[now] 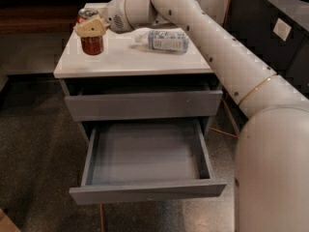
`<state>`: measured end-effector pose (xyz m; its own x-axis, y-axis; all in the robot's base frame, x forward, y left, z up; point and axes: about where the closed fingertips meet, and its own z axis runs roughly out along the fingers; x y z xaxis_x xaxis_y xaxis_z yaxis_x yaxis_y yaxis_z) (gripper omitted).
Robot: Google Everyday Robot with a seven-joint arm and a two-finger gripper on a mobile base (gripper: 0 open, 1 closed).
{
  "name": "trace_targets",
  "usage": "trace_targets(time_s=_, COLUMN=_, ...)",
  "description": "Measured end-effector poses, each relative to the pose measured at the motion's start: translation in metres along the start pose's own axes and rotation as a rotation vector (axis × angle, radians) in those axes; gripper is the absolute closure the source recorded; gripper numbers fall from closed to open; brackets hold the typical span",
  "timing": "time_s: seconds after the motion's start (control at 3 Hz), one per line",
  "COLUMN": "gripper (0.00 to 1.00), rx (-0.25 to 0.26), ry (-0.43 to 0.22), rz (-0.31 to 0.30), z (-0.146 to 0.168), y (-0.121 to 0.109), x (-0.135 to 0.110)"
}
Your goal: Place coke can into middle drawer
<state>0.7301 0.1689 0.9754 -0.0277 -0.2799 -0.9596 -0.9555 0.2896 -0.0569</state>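
The main risk from here is a poor hold on the coke can (pixel 92 45). If the gripper (pixel 91 27) holds it too near the rim or off-centre, the can could tip on the white cabinet top (pixel 126 63) or slip on the way down. It would then roll off the left edge, which lies just beside it. A second hazard is the carry itself. The can must come off the far-left corner, clear the closed drawer front (pixel 145 105) and drop into the open middle drawer (pixel 145 190), which stands pulled out toward the near side. A low path could knock the can against the cabinet's near edge. The plastic bottle (pixel 168 41) lies on its side to the right, well apart, and looks unlikely to interfere. The can is held upright above the cabinet top, and the gripper sits across its upper part.
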Motion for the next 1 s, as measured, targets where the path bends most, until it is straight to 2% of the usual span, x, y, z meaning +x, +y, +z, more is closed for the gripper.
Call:
trace_targets(time_s=0.33, gripper=1.00, rx=-0.013, ry=-0.012, rz=0.000, z=-0.021, y=0.035, x=0.009)
trace_targets(time_s=1.0, gripper=1.00, rx=-0.061, ry=0.041, rz=0.002, z=-0.061, y=0.093, x=0.039)
